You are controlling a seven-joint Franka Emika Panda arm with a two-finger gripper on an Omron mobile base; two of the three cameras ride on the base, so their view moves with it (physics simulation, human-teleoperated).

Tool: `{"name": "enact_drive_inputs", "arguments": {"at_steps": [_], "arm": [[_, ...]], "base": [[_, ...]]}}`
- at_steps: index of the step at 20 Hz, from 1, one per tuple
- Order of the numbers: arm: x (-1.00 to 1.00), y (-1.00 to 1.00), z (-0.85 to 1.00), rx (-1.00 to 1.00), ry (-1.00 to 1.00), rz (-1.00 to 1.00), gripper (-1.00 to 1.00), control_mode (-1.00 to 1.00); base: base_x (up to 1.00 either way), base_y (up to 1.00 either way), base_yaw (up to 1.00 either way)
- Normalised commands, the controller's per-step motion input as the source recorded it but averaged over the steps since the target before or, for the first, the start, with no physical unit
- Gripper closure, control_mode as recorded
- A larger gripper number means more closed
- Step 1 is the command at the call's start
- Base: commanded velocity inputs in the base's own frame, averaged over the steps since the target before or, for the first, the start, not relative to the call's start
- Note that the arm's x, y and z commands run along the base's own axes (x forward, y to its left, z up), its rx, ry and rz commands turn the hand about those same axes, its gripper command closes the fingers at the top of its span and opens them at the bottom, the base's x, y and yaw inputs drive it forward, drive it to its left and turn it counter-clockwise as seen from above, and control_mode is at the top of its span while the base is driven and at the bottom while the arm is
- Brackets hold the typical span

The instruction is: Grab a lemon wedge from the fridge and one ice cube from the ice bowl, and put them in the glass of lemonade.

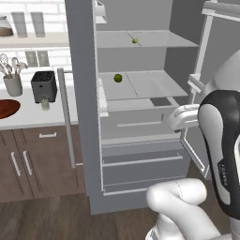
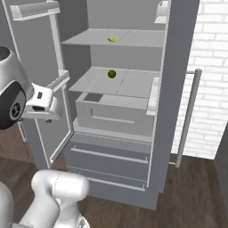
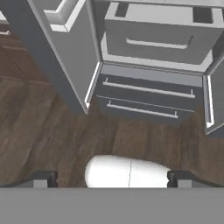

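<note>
**Fridge open, lemon wedge on the top shelf, jaws spread and empty**

The fridge (image 1: pixel 140 112) stands with both upper doors swung wide, its grey shelves and inner drawer exposed. The lemon wedge (image 2: pixel 112 38), a tiny yellow-green piece, lies on the upper shelf (image 2: pixel 133 40), near that shelf's middle. One shelf lower sits a darker green round fruit (image 2: pixel 111 74), also near the middle, close to the back edge.

The gripper (image 3: pixel 112 178) points down at the wooden floor (image 3: pixel 43 127) in front of the fridge's two lower drawers; its jaws stand wide apart with nothing between them. In the base views the hand sits outside the fridge, between the doors and level with the inner drawer.

On the counter (image 1: pixel 28 117) to the left of the fridge, the glass of lemonade (image 1: pixel 45 104) stands just in front of the black toaster (image 1: pixel 44 86). The ice bowl (image 1: pixel 7 108) rests at the counter's left end, with a grey utensil cup (image 1: pixel 13 85) behind it. Whether an ice cube lies in the bowl cannot be told.
</note>
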Motion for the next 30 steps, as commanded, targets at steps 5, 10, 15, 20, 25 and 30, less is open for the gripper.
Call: {"name": "enact_drive_inputs", "arguments": {"at_steps": [5, 10, 15, 20, 25, 30], "arm": [[-0.34, -0.46, 0.00, 0.01, 0.00, -0.24, -1.00, -1.00], [0.00, -0.11, 0.00, 0.00, 0.00, -0.07, -1.00, -1.00], [0.00, 0.00, 0.00, 0.00, 0.00, 0.00, -1.00, -1.00], [0.08, 0.01, -0.02, 0.00, 0.00, 0.00, -1.00, -1.00], [0.08, 0.00, 0.00, 0.00, 0.00, 0.00, -1.00, 1.00], [0.00, 0.00, 0.00, 0.00, 0.00, 0.00, -1.00, 1.00]], "base": [[0.00, 0.00, 0.00], [0.00, 0.00, 0.00], [0.00, 0.00, 0.00], [0.00, 0.00, 0.00], [0.67, 0.00, 0.00], [1.00, 0.00, -0.01]]}}
